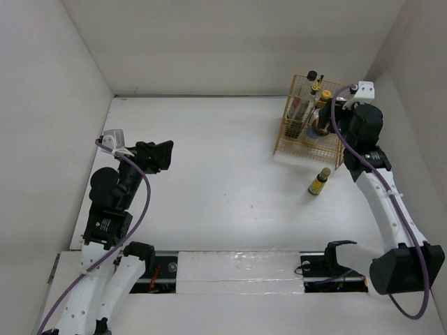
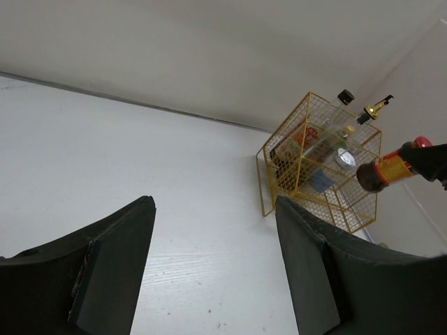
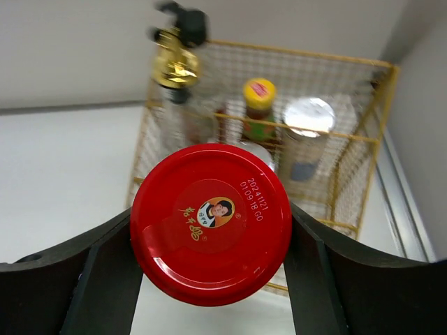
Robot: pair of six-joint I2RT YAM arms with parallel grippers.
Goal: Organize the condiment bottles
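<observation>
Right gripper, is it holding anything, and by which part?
Yes: the right gripper holds the red-lidded jar by its lid end, a finger on each side. The left gripper is open and empty.

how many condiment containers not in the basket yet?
2: small dark bottle stands on the table near the yellow basket; red-lidded jar is gripped in the right pincer beside the basket. None look hidden.
</observation>
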